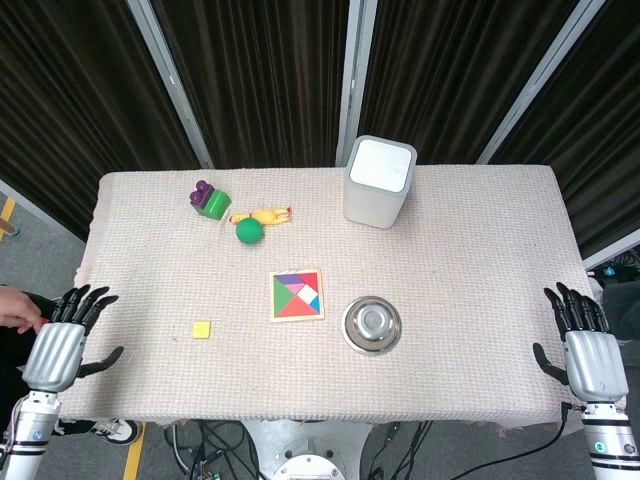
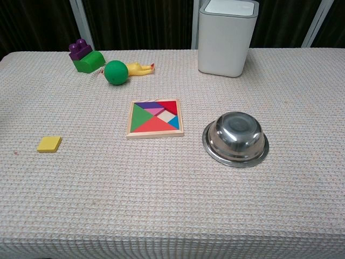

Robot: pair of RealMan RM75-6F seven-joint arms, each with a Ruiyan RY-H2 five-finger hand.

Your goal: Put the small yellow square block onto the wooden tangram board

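The small yellow square block (image 1: 202,329) (image 2: 49,144) lies flat on the beige cloth, left of the wooden tangram board (image 1: 297,295) (image 2: 155,118), which holds coloured pieces. My left hand (image 1: 65,340) hovers off the table's left edge, fingers spread, holding nothing. Off the right edge my right hand (image 1: 585,345) is likewise spread and holds nothing. Neither hand shows in the chest view.
An upturned steel bowl (image 1: 372,324) (image 2: 235,138) sits right of the board. A white box (image 1: 379,181) (image 2: 226,36) stands at the back. A green ball (image 1: 249,231) (image 2: 116,72), a yellow toy (image 1: 268,215) and a green-purple block (image 1: 210,198) (image 2: 86,57) lie back left.
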